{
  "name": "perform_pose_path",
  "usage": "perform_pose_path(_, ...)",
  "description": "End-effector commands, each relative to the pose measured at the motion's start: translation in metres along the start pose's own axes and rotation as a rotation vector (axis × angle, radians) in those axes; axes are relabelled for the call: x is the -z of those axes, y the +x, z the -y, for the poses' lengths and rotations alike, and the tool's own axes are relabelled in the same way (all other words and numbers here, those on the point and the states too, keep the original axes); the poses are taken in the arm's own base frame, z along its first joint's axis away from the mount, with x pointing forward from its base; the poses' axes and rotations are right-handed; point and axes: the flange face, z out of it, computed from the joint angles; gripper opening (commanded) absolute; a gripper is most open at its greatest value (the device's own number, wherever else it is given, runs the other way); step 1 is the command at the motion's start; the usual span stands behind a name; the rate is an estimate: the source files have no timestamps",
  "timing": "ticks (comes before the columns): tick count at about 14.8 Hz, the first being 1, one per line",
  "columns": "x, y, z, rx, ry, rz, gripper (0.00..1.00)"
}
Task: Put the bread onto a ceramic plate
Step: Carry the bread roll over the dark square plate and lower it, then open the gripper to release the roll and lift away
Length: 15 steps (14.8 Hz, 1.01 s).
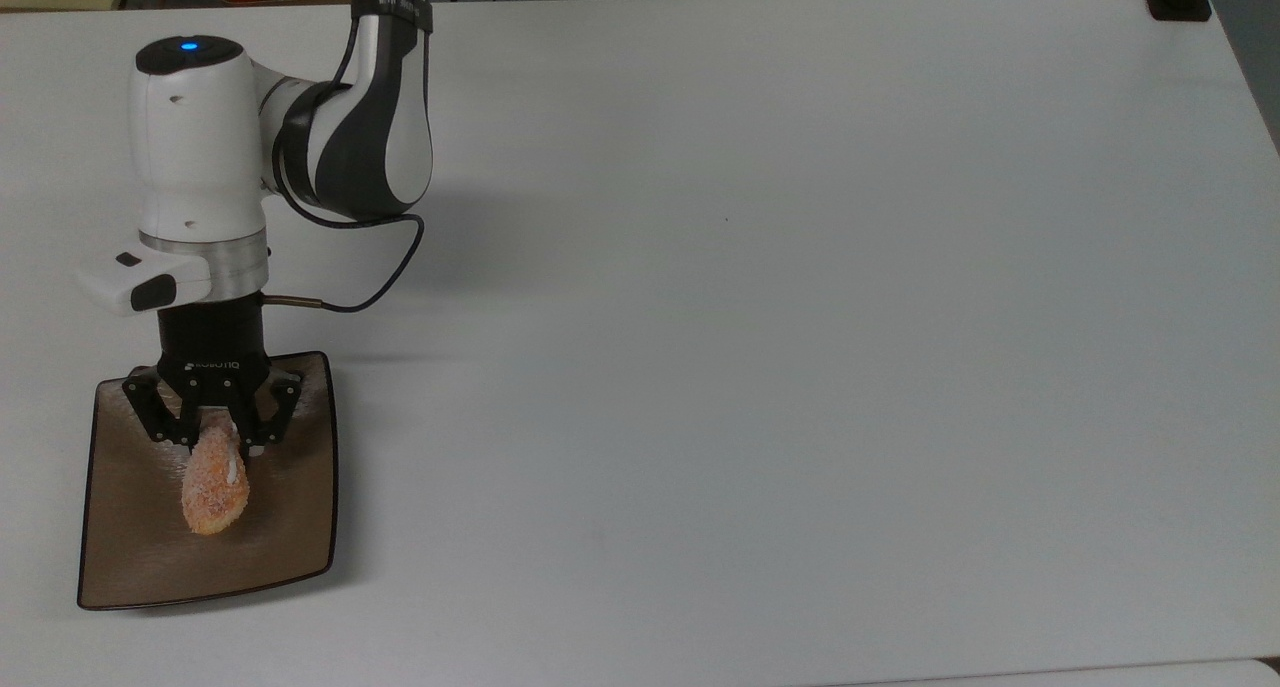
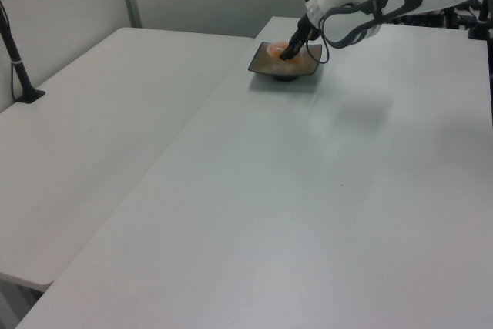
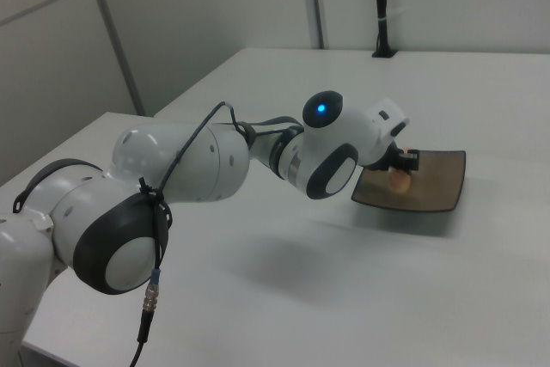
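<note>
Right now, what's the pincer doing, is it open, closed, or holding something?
Pincer: closed on the bread, which hangs over the ceramic plate.

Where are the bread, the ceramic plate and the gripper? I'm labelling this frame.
bread (image 1: pixel 214 492): top view, middle of its grainy crust.
ceramic plate (image 1: pixel 290 527): top view, bare surface near its right rim.
gripper (image 1: pixel 212 437): top view, between its fingertips.

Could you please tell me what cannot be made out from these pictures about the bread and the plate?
- Whether the bread rests on the plate or hangs just above: top view looks straight down.
- Bread's upper end: top view, covered by the gripper.
- Most of the bread: right view, behind the arm's wrist.
- Bread in the left view: too small.
</note>
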Motion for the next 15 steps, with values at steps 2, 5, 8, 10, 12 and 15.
perform_pose_path(2, -0.006, 0.0, 0.0, 0.005, -0.002, -0.015, 0.65)
perform_pose_path(5, -0.004, 0.001, 0.004, -0.003, 0.002, -0.015, 1.0)
perform_pose_path(8, 0.008, 0.009, 0.012, 0.008, 0.007, -0.019, 1.0)
perform_pose_path(10, 0.038, 0.027, 0.016, 0.002, 0.006, -0.041, 1.0)
perform_pose_path(12, 0.066, 0.036, 0.022, -0.002, 0.005, -0.045, 1.0)
perform_pose_path(15, 0.115, 0.053, 0.024, -0.034, 0.008, -0.04, 1.0)
